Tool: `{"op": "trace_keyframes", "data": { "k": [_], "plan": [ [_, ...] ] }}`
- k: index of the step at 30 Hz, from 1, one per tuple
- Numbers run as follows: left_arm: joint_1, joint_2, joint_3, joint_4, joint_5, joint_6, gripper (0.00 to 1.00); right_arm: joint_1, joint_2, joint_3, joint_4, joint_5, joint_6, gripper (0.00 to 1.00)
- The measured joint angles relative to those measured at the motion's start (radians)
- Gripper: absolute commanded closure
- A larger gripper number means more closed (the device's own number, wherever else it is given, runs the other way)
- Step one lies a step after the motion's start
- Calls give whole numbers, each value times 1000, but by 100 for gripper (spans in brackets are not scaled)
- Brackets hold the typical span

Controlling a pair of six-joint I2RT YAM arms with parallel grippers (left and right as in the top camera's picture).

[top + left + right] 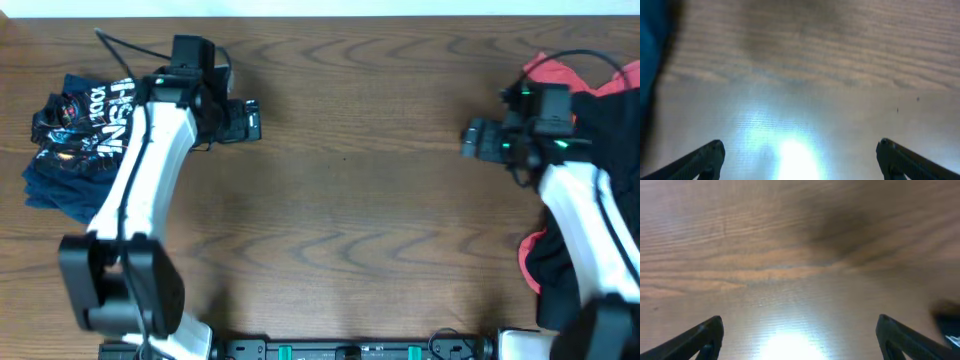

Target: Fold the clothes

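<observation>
The left end effector [800,152] and right end effector [800,332] gape wide, empty, over the worktop [350,210]. The jersey [70,130] lies far left, partly behind the left arm [140,170]; red and black clothes [610,120] run off the right edge.

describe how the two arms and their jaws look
Both the left arm and the right arm have white link shells with black joints and black wrist units. A thin black cable runs along the left arm's white link. Small green lights glow on the right wrist unit. The jaws are black, tapering wedges.
</observation>
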Motion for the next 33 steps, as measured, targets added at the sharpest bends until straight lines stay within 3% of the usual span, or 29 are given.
{"op": "trace_keyframes", "data": {
  "k": [5,11,18,25,33],
  "plan": [
    [1,-233,-164,58,-5,0,2,-11,-237,-21,-45,4,-10,1],
    [1,-668,-497,208,-36,-23,2,-10,-618,-227,-34,63,-16,1],
    [1,-1093,-625,322,-81,-41,2,-10,-947,-395,-16,131,-16,1],
    [1,-1311,-627,326,-89,-42,2,-10,-1026,-409,-119,146,-18,1],
    [1,-1343,-627,311,-100,-42,2,-10,-1025,-414,-282,150,-18,1]
  ]
}}
